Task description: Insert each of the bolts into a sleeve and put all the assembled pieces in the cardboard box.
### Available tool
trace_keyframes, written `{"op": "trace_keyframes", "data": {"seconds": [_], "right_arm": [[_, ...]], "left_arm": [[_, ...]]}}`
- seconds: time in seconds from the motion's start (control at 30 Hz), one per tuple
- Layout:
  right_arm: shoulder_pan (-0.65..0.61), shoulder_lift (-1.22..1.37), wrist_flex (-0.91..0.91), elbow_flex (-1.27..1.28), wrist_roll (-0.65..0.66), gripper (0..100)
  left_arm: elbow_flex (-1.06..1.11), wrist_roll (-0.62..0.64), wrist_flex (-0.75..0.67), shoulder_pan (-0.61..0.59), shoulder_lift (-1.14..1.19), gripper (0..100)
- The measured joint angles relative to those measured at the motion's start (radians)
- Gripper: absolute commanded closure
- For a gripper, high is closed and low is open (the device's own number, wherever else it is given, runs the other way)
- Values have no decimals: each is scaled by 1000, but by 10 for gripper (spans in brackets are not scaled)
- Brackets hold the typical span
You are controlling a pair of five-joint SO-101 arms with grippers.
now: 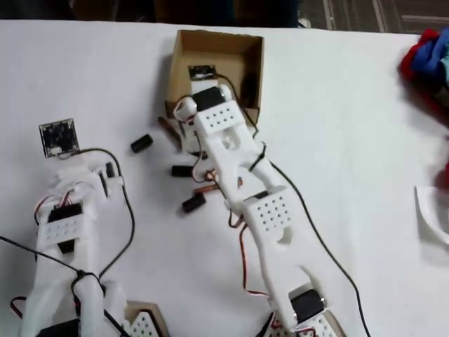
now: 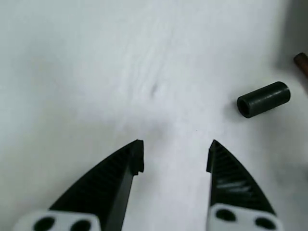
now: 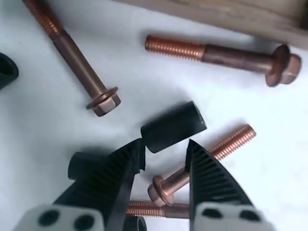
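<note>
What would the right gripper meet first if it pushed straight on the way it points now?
Most likely the black sleeve, lying just ahead of the open right gripper and roughly centred on it. A copper bolt lies close beside; depth is unclear.

**Camera set-up: one overhead, two on wrists**

High view: fixed off the arms, looks down on the table (image 1: 351, 105) from well back; takes in both arms and the cardboard box (image 1: 219, 36). Left wrist view: rides low, faces past the left gripper (image 2: 174, 156) onto tabletop and one sleeve (image 2: 263, 99), shared with the high view. Right wrist view: very near the table, faces past the right gripper (image 3: 165, 154) onto bolts (image 3: 221, 52) beside the box wall, likewise shared.
</note>
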Motion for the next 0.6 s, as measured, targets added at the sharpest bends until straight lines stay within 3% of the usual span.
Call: {"op": "trace_keyframes", "data": {"seconds": [0.5,0.6], "right_arm": [[14,89,-95,-8,-35,874],[18,92,-94,-11,-40,947]], "left_arm": [[0,0,0,0,0,766],[0,0,0,0,0,766]]}}
